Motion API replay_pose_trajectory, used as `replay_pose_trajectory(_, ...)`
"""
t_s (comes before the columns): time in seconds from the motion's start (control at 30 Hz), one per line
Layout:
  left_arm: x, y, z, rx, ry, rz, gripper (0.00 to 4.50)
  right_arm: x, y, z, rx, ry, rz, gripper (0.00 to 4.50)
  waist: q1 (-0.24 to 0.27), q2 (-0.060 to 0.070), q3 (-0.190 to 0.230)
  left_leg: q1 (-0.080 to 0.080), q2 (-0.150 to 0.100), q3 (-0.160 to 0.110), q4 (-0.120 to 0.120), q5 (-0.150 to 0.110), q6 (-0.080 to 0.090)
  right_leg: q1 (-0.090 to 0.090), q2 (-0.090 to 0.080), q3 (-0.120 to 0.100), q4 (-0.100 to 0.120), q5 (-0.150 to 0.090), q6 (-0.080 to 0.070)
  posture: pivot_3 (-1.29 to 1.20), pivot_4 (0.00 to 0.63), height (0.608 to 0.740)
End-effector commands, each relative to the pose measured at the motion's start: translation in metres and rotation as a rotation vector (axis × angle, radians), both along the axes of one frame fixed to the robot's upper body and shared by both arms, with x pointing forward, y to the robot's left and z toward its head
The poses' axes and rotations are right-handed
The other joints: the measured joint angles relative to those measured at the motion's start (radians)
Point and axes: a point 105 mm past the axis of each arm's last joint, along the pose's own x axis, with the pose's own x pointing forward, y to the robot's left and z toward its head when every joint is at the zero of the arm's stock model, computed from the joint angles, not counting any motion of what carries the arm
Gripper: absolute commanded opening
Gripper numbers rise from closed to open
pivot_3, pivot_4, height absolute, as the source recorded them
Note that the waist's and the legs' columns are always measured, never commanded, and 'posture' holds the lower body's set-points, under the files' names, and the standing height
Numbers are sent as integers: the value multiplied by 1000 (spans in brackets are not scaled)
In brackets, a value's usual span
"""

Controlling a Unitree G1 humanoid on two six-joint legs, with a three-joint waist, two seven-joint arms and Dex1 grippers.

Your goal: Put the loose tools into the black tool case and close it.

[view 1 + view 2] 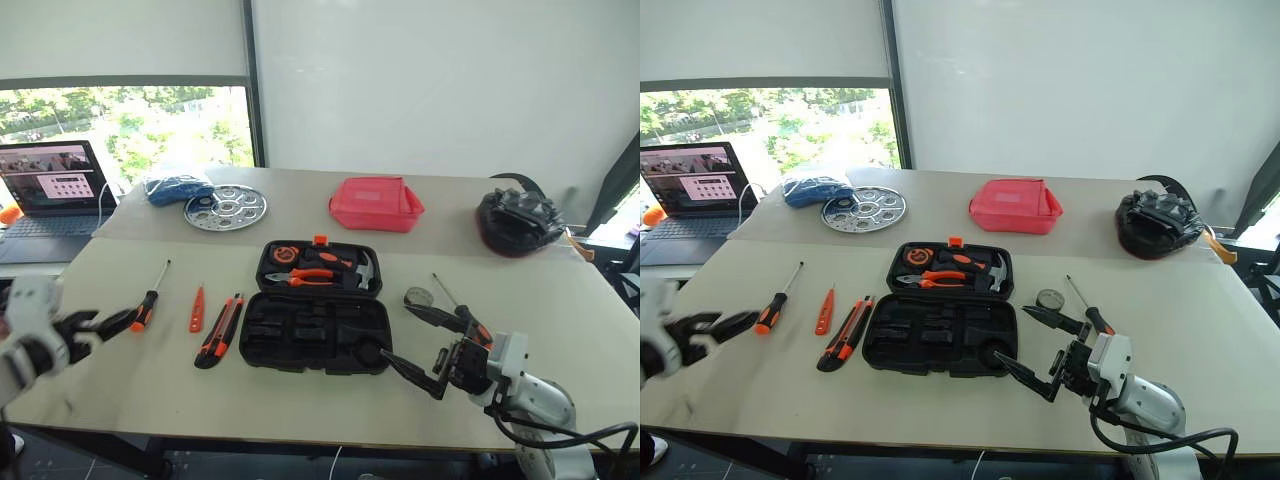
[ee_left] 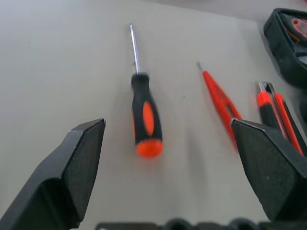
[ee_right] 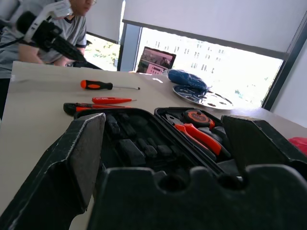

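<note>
A: What is on the table (image 1: 520,300)?

B: A black case (image 1: 314,320) lies open near the middle, its lid on the far side. The lid holds pliers (image 1: 310,279), a hammer (image 1: 362,271) and a tape measure (image 1: 283,254). The near half shows mostly empty slots.

A: Where are the loose tools?

B: Left of the case, from nearest to furthest left: a knife (image 1: 219,331), a slim orange tester (image 1: 197,309), then a screwdriver (image 1: 148,304) with an orange-and-black handle. All three lie flat, shafts pointing to the far side. A second screwdriver (image 1: 458,310) lies right of the case, next to a small round thing (image 1: 419,297) that I cannot identify.

A: And the grippers?

B: The left gripper (image 1: 105,323) hovers at the left edge, fingers wide apart, its tips just short of the left screwdriver's handle. It holds nothing. The right gripper (image 1: 418,343) is at the case's near right corner, fingers also spread wide and empty, pointing toward the case.

A: Anything else?

B: On the far side sit a laptop (image 1: 48,190), a blue bundle (image 1: 175,187), a round metal plate (image 1: 226,207), a red pouch (image 1: 375,203) and a dark bundle (image 1: 518,221). The right wrist view shows a person (image 3: 72,24) behind the table.
</note>
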Motion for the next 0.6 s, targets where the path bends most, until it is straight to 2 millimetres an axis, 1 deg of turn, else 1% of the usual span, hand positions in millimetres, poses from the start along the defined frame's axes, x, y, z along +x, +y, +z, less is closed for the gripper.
replay_pose_trajectory(0.03,22,3,-14,53,105,46,4482,-1,-2,10,0,-57,-12,4500,-10,0,0,0,0,-1,0,0,-1,0,0,0,1,0,0,0,150,740)
replay_pose_trajectory(0.13,34,1,-20,63,151,47,4482,-1,-3,9,-3,-59,-25,4500,-23,0,0,-2,0,-2,-1,-2,-2,-2,1,0,0,0,0,0,150,740)
replay_pose_trajectory(0.23,39,3,-27,80,195,53,3756,-3,-3,8,-5,-58,-32,4500,-20,0,0,-7,0,-5,0,-3,-3,-7,0,0,0,0,0,0,150,740)
replay_pose_trajectory(0.33,40,4,-30,96,221,48,2722,-4,-5,6,-11,-57,-44,4500,-14,0,0,-16,-1,-8,1,-2,-4,-17,-1,1,4,0,0,0,150,740)
replay_pose_trajectory(0.37,39,7,-30,93,226,52,2415,-5,-6,6,-14,-57,-54,4500,-13,0,0,-16,-1,-8,1,-2,-4,-17,-1,0,5,0,0,0,150,740)
replay_pose_trajectory(0.5,34,11,-31,78,222,43,951,-5,-11,6,-20,-56,-81,4500,-13,0,0,-16,-2,-8,1,-2,-4,-18,-1,0,8,0,0,0,150,740)
replay_pose_trajectory(0.53,34,13,-28,82,191,30,823,-5,-12,6,-22,-56,-84,4500,-15,0,0,-16,-2,-8,1,-2,-4,-17,-1,1,8,0,0,0,150,740)
replay_pose_trajectory(0.6,36,14,-21,95,127,-1,824,-6,-13,6,-25,-57,-88,4500,-17,0,0,-15,-2,-8,2,-1,-5,-17,-1,1,8,0,0,0,150,740)
